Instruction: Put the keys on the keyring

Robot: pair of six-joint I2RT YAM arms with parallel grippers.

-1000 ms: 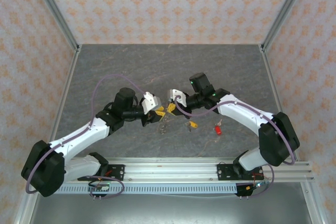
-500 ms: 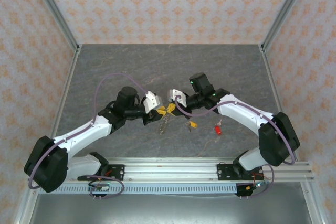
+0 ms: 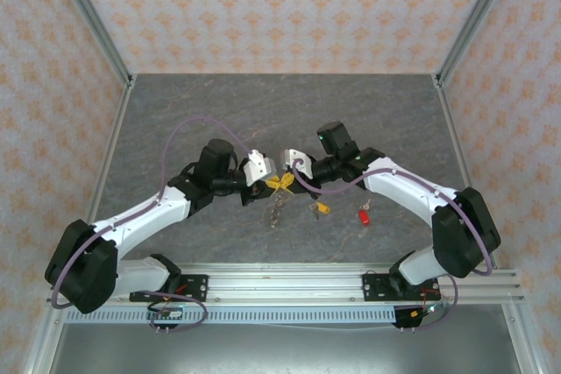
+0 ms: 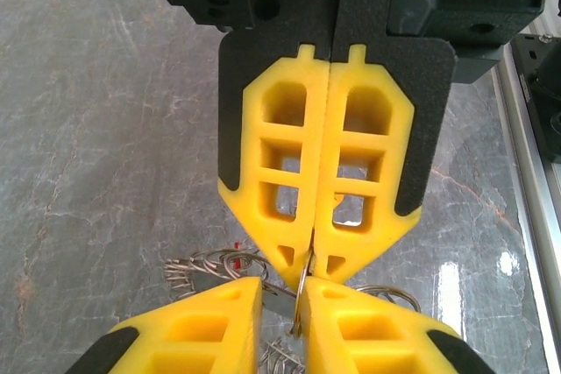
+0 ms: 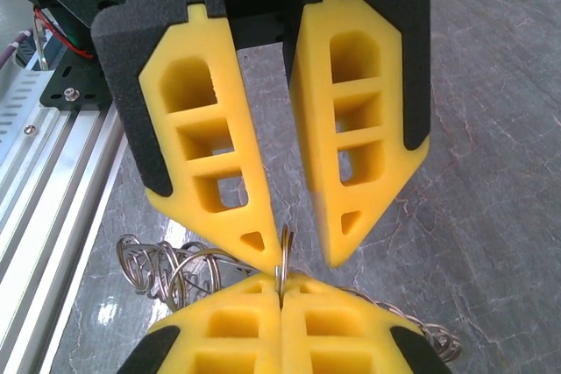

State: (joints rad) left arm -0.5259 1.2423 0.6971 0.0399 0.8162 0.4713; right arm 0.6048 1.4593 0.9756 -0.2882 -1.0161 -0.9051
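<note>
At centre frame the right fingers [image 4: 282,133] pinch the keyring [image 5: 284,251] by its edge, holding it upright, probably for threading. The left fingers [image 5: 314,172] stand narrowly apart around that edge, seemingly to take hold. A yellow key [image 3: 321,208] and a red key [image 3: 364,215] lie on the surface [image 3: 219,111], right of centre.

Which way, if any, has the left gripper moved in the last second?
Yes. The left gripper has shifted slightly right and away from the rail.

You are getting bright, even light from above, with shadows falling soft and faint. The table [image 4: 504,264] is throwing back small white glare patches in both wrist views. The top view is reading sharp.
</note>
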